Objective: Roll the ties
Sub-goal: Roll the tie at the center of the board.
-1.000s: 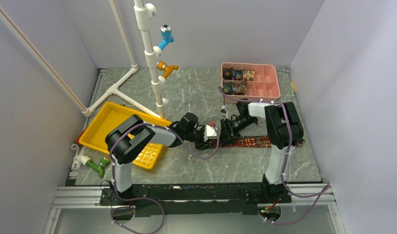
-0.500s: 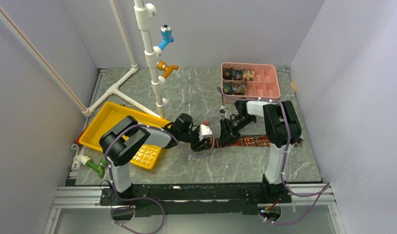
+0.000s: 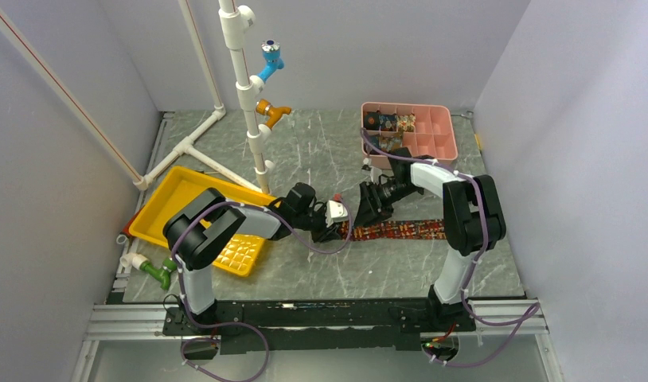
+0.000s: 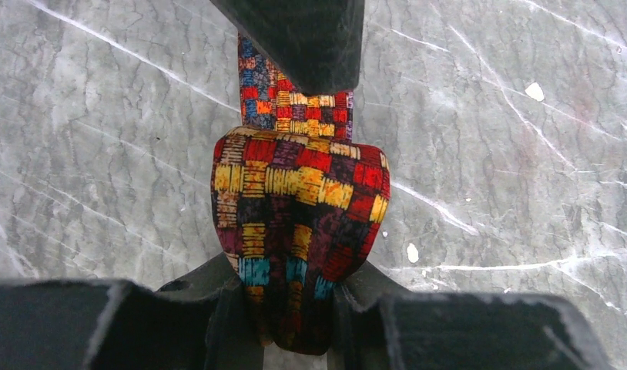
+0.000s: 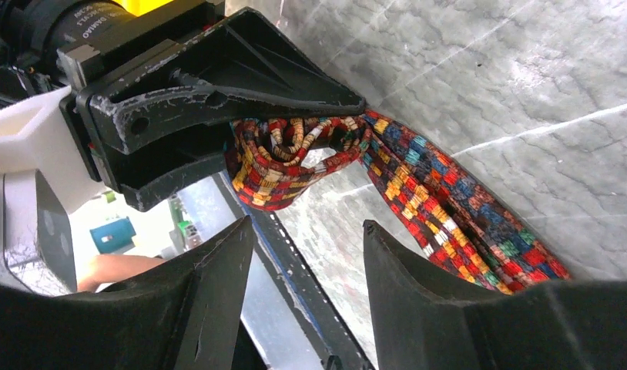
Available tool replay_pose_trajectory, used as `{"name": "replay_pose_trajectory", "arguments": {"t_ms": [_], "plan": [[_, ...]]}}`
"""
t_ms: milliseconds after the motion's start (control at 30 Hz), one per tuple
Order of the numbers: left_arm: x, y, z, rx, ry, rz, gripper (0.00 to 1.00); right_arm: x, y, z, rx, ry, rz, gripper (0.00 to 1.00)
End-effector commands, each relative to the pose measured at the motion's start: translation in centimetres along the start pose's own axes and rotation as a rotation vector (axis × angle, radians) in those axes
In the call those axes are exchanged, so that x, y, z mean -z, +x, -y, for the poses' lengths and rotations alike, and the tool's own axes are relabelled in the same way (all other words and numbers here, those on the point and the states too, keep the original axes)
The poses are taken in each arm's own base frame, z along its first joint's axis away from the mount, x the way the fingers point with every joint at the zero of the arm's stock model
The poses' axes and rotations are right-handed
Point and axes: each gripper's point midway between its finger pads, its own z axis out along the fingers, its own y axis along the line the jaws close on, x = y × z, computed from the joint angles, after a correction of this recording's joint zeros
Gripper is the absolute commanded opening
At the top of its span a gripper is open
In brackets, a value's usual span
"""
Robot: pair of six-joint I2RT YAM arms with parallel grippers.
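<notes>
A tie (image 3: 400, 231) with red, gold and dark checks lies as a flat strip on the marble table, running right from the two grippers. My left gripper (image 3: 334, 231) is shut on the tie's partly rolled end (image 4: 299, 223), which bulges out from between the jaws. The same roll shows in the right wrist view (image 5: 291, 158), pinched in the left gripper. My right gripper (image 3: 367, 208) is open and empty, hovering just right of the roll and above the strip (image 5: 457, 208). Several rolled ties (image 3: 388, 123) sit in the pink box's left compartments.
A pink compartment box (image 3: 432, 135) stands at the back right. A yellow tray (image 3: 165, 203) lies at the left, with a yellow grid piece (image 3: 243, 253) at its near corner. A white pipe stand (image 3: 245, 87) with blue and orange fittings rises at the back centre.
My right gripper has lifted off the tie and drawn back up and slightly left, with its elbow swung right. My left gripper has shifted slightly left and keeps hold of the rolled end.
</notes>
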Motion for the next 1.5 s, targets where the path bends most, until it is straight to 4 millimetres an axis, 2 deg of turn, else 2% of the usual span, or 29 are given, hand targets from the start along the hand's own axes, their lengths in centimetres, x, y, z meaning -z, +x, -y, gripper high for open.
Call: {"name": "replay_pose_trajectory", "arguments": {"t_ms": [0, 167, 267, 367, 400, 467, 533, 600, 833, 1033, 1133, 1233, 1333, 1467], "plan": [[0.6, 8.0, 2.1, 0.123, -0.003, -0.267, 0.27, -0.8, -0.8, -1.5, -0.039, -0.086, -0.001, 0.57], [0.5, 8.1, 2.2, 0.128, -0.006, -0.278, 0.28, -1.9, -0.9, -2.0, -0.042, -0.115, -0.035, 0.56], [0.4, 8.3, 2.4, 0.130, 0.000, -0.284, 0.29, -2.1, -1.8, -2.2, -0.037, -0.127, -0.028, 0.56], [0.3, 8.3, 2.4, 0.127, 0.003, -0.289, 0.29, -2.4, -2.1, -1.9, -0.032, -0.117, -0.032, 0.51], [0.3, 8.3, 2.5, 0.127, 0.004, -0.289, 0.29, -2.5, -2.0, -1.7, -0.031, -0.112, -0.037, 0.47], [0.3, 8.3, 2.5, 0.126, 0.010, -0.286, 0.30, -2.9, -1.6, -0.8, -0.028, -0.078, -0.052, 0.31], [0.2, 8.1, 2.7, 0.122, 0.022, -0.280, 0.32, -3.2, -1.2, 0.6, -0.029, -0.021, -0.074, 0.13], [0.2, 7.9, 2.9, 0.122, 0.036, -0.271, 0.35, -3.5, -0.6, 2.2, -0.030, 0.030, -0.102, 0.01], [0.2, 5.5, 2.1, 0.103, 0.060, -0.163, 0.59, -4.0, 0.7, 7.4, -0.010, 0.232, -0.140, 0.00], [1.2, 1.5, 1.5, 0.034, 0.062, 0.013, 0.75, -4.1, 1.4, 9.5, -0.027, 0.310, -0.165, 0.00], [1.7, 0.6, 0.5, 0.020, 0.014, 0.079, 0.78, -4.0, 1.7, 10.0, -0.017, 0.337, -0.175, 0.00], [1.8, 0.9, -0.5, 0.049, -0.030, 0.115, 0.80, -3.8, 2.0, 10.5, -0.003, 0.362, -0.173, 0.00], [1.2, 0.9, -0.1, 0.087, 0.004, 0.150, 0.78, -3.7, 2.0, 10.8, 0.006, 0.381, -0.172, 0.00], [-0.2, -0.2, 1.0, 0.097, 0.044, 0.218, 0.76, -3.8, 2.0, 11.2, 0.008, 0.391, -0.170, 0.00]]}}
